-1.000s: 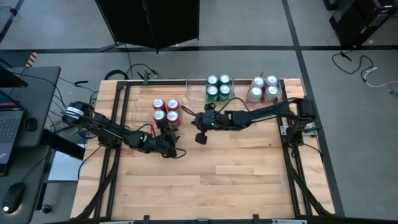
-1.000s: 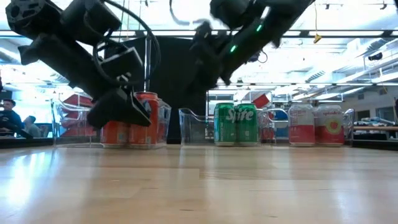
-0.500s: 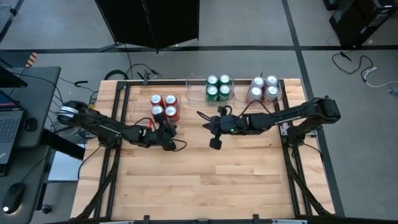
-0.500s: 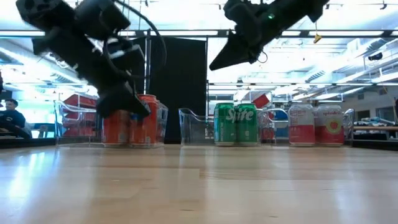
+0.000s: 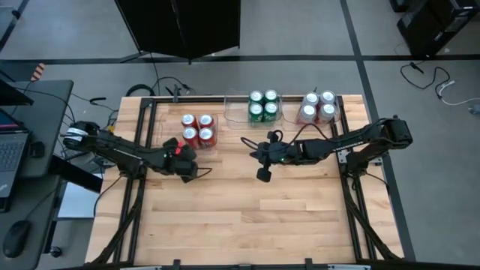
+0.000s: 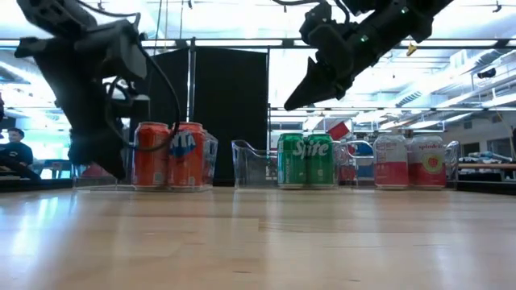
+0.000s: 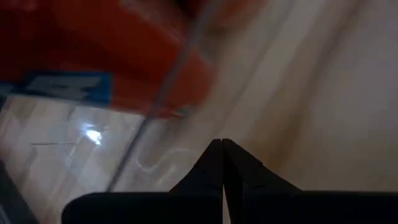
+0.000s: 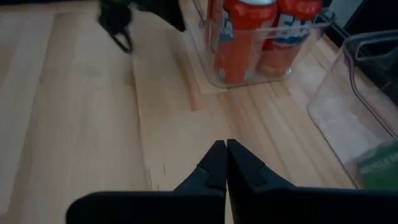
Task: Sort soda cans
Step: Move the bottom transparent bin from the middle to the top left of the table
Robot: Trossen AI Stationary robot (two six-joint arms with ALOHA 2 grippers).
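Hovering above the bare worktop [image 5: 247, 217], the left end effector [image 5: 189, 169] and right end effector [image 5: 262, 174] both have fingers pressed together, holding nothing. Beyond them, the red cans [image 5: 198, 130], green cans [image 5: 263, 106] and silver-white cans [image 5: 318, 106] stand grouped by colour in clear bins [image 6: 251, 165]. Sorting looks finished.

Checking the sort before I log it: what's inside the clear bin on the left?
Inside the left clear bin stand four red soda cans, upright, silver tops showing. In the low view only the front two show; the rear pair is covered.
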